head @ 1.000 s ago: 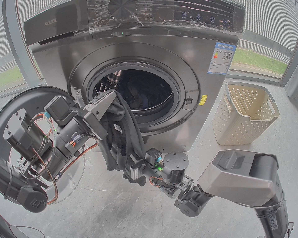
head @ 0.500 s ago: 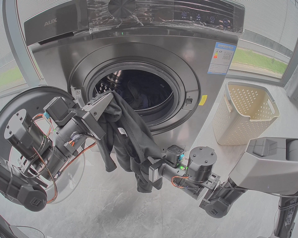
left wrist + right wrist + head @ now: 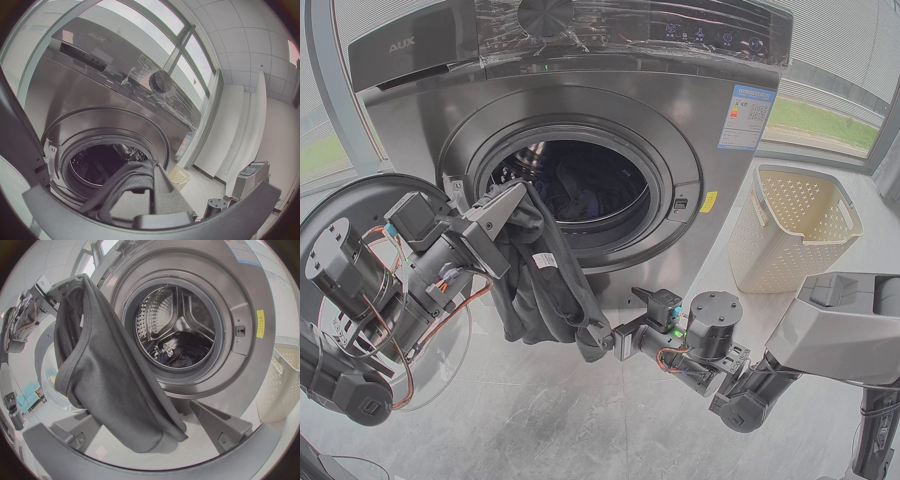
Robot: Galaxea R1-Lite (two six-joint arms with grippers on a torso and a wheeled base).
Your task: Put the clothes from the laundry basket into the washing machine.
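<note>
Over the grey floor [image 3: 550, 425] before the open washing machine [image 3: 650, 106], your left gripper [image 3: 509, 197] was clamped on the dark garment [image 3: 550, 281] at the drum's mouth. Your right gripper [image 3: 601, 337] had its fingers apart around the hanging hem. The laundry basket [image 3: 794, 250] stood at the machine's right.

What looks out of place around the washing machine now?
The dark garment hangs outside the opening of the washing machine, held by the left gripper at the rim, with its lower end by the open right gripper. Nothing looks spilled or damaged.

Laundry room, perhaps lab: washing machine [image 3: 687, 125], laundry basket [image 3: 794, 231].
</note>
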